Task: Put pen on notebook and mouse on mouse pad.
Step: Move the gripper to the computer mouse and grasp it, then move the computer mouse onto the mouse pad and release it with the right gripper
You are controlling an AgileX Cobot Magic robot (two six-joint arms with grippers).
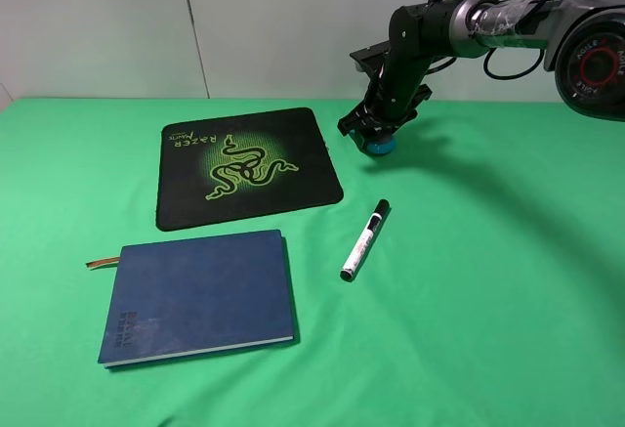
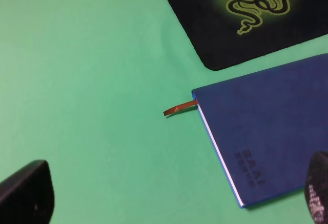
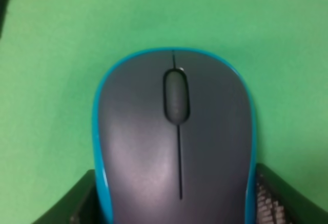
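The grey and teal mouse [image 3: 177, 142] sits between the black fingers [image 3: 279, 198] of my right gripper [image 1: 376, 134], which is shut on its sides. In the high view the mouse [image 1: 382, 146] is just right of the mouse pad's [image 1: 249, 165] far right corner, apparently a little above the cloth. The white pen [image 1: 364, 239] lies on the green cloth to the right of the pad and the notebook. The dark blue notebook [image 1: 200, 293] lies flat in front of the pad. My left gripper [image 2: 171, 196] hovers open over bare cloth beside the notebook [image 2: 271, 126].
The notebook's tan ribbon [image 2: 179, 107] sticks out onto the green cloth [image 1: 488, 300]. The mouse pad [image 2: 256, 14] with its green snake logo lies beyond the notebook. A white wall stands behind the table. The right arm [image 1: 459, 26] reaches in from the upper right.
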